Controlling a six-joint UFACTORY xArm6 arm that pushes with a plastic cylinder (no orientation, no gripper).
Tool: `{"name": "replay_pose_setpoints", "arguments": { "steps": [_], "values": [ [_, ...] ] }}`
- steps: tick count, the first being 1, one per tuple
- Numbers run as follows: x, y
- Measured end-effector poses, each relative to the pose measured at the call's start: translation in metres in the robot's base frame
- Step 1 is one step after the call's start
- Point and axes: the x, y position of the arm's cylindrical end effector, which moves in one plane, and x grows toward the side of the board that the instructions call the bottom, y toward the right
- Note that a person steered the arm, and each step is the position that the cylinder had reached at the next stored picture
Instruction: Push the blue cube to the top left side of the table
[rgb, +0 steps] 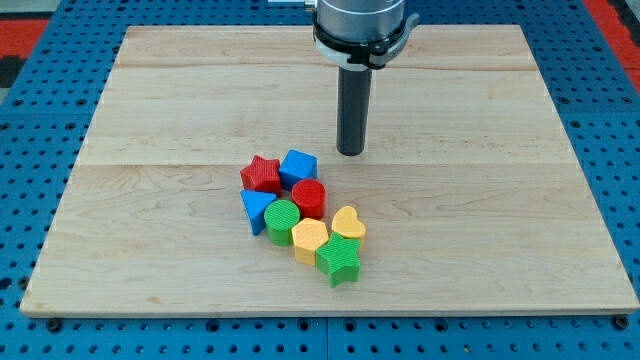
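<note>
The blue cube (298, 166) sits at the top of a tight cluster of blocks near the middle of the wooden board (150, 90). A red star (262, 174) touches its left side and a red cylinder (309, 198) sits just below it. My tip (350, 151) rests on the board a little to the right of and slightly above the blue cube, with a small gap between them.
The cluster also holds a blue triangle (256, 208), a green cylinder (282, 219), a yellow hexagon, a yellow heart and a green star (339, 260). A blue perforated surface (40, 90) surrounds the board.
</note>
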Motion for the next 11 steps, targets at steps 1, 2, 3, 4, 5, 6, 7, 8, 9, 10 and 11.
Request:
{"name": "replay_pose_setpoints", "arguments": {
  "steps": [1,2,3,4,5,6,7,8,9,10,11],
  "values": [
    [0.005,0.063],
    [0.065,0.082],
    [0.072,0.027],
    [0.069,-0.063],
    [0.027,-0.077],
    [0.005,-0.038],
    [-0.042,-0.113],
    [-0.051,-0.069],
    [0.003,-0.056],
    [0.013,-0.112],
    [-0.015,-0.162]
  ]
}}
